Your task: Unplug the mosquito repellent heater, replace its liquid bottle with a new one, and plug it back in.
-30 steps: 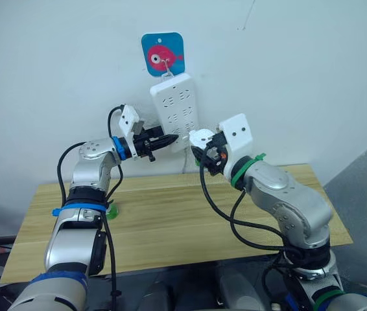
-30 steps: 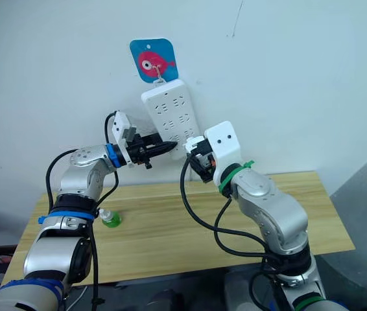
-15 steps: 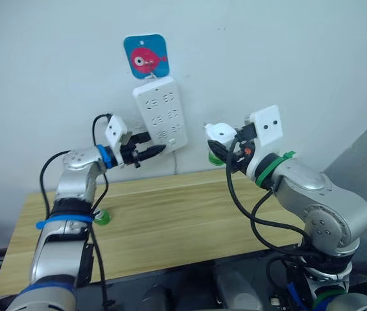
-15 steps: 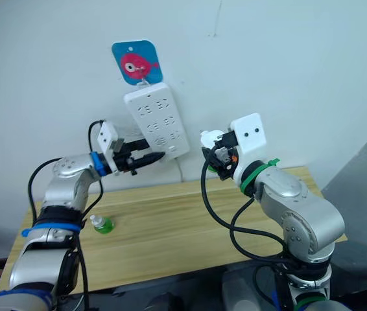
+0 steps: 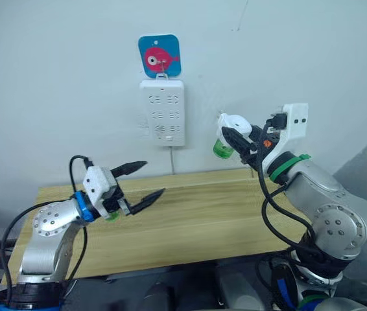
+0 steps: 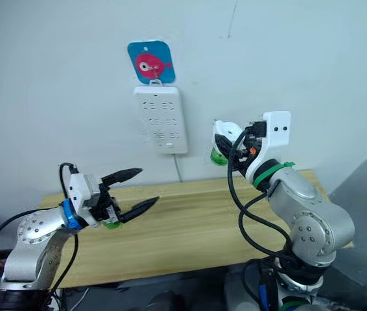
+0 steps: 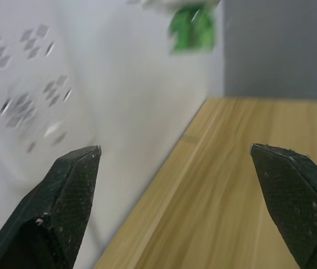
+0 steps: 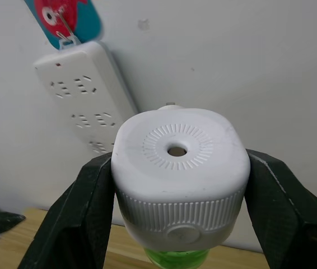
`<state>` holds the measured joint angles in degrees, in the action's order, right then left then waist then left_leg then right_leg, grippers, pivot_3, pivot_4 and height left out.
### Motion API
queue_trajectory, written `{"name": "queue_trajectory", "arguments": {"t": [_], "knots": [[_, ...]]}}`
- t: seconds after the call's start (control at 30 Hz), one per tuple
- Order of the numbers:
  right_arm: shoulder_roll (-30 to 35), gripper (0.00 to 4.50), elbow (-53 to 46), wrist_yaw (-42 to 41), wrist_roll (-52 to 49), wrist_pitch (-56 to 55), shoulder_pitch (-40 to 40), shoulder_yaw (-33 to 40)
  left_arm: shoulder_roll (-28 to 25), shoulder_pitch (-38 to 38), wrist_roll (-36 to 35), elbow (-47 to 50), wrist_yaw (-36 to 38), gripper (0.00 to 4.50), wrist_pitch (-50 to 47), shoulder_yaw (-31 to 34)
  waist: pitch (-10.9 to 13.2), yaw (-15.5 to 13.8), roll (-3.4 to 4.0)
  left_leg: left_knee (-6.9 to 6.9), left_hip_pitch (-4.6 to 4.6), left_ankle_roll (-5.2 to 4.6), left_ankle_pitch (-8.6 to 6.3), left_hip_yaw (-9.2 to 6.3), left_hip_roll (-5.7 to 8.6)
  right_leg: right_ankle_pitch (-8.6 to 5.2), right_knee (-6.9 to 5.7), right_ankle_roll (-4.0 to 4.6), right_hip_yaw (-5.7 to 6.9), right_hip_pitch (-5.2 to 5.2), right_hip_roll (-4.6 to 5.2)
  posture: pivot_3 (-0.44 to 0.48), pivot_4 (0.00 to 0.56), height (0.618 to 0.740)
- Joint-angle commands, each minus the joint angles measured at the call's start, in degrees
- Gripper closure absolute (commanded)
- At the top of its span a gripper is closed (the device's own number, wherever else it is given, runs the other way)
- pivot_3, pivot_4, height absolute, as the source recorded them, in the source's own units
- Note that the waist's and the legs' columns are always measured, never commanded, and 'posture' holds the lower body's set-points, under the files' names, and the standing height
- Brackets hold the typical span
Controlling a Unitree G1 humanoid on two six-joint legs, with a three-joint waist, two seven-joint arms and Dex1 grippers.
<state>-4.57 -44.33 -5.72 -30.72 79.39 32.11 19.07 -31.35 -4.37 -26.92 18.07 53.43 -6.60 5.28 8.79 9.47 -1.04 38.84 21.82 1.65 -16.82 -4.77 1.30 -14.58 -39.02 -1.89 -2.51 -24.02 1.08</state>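
The right gripper [image 8: 178, 185] is clamped on the mosquito repellent heater [image 8: 180, 176], one black finger pressed to each side of its ribbed white body, and holds it in the air in front of the wall [image 5: 54, 78], clear of the power strip [image 5: 162, 111] and at about 3 o'clock from it in the head views. In the right wrist view the heater's round vented top faces the camera; its green liquid bottle [image 5: 222, 148] peeks out beneath as a thin sliver there, while in the left eye view it hangs below the white cap, partly covered by a finger. The prongs cannot be made out in any view. The power strip hangs upright from a hook on a blue plaque with a pink fish [image 5: 159, 56], and a thin cord [image 5: 172, 159] drops from its lower end toward the wooden table [image 5: 190, 227] at 6 o'clock, its far end lost behind the table edge. The left gripper [image 5: 141, 180] hovers high over the table's left part with its two fingers spread wide and nothing between them. Just behind its wrist a small patch of green [image 6: 111, 224] shows on the table, mostly hidden by the gripper, so what it is cannot be told. In the left wrist view the strip and the green bottle are smeared and hard to read.
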Motion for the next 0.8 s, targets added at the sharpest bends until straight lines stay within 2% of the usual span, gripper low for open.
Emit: {"name": "queue_trajectory", "arguments": {"t": [0.03, 0.17, 0.3, 0.57, 0.8], "knots": [[-3.04, 1.58, -1.27, 1.15, -3.37, 1.98, 2.21, 3.39, 4.64, -6.43, -0.15, 2.35, -6.4, 0.0, -5.27, -4.76, -0.05, -0.17, 0.1, 0.02, -0.02, -0.06, 0.04, 0.02, 0.04, 0.04, 0.0, -0.07, -0.02, 0.04, 0.0, -0.211, 0.115, 0.74], [-7.0, 1.58, -2.49, 3.04, -5.35, 4.49, 3.21, 5.39, 9.86, -11.87, 1.19, -0.92, -8.59, 0.0, -6.53, -8.6, -0.13, 0.28, 0.19, 0.06, -0.06, -0.17, 0.13, 0.21, 0.06, 0.16, 0.01, -0.26, -0.02, 0.05, -0.06, -0.22, 0.111, 0.74], [-8.22, 1.58, -3.34, 4.89, -6.84, 5.03, 3.05, 4.91, 13.79, -16.06, 1.76, -6.39, -10.19, 0.0, -4.94, -8.87, -0.19, 1.62, 0.3, 0.02, -0.02, -0.18, 0.13, 0.26, 0.06, 0.17, -0.01, -0.26, -0.06, -0.02, -0.06, -0.233, 0.108, 0.74], [-11.64, 1.58, -3.1, 10.04, -11.46, 5.39, 3.68, 7.76, 15.53, -17.72, 2.96, -11.16, -7.09, 0.0, -1.05, -10.46, -0.22, 2.34, 0.36, 0.01, -0.01, -0.18, 0.13, 0.25, 0.03, 0.17, -0.01, -0.26, -0.07, -0.01, -0.1, -0.247, 0.104, 0.74], [-11.94, 1.58, -2.1, 14.84, -17.07, 4.27, 3.5, 8.69, 16.63, -17.45, 2.11, -12.05, -4.79, 0.0, -1.53, -12.25, -0.23, 2.39, 0.36, 0.01, 0.0, -0.18, 0.13, 0.26, 0.05, 0.16, 0.0, -0.27, -0.09, -0.02, -0.1, -0.251, 0.102, 0.74]]}}
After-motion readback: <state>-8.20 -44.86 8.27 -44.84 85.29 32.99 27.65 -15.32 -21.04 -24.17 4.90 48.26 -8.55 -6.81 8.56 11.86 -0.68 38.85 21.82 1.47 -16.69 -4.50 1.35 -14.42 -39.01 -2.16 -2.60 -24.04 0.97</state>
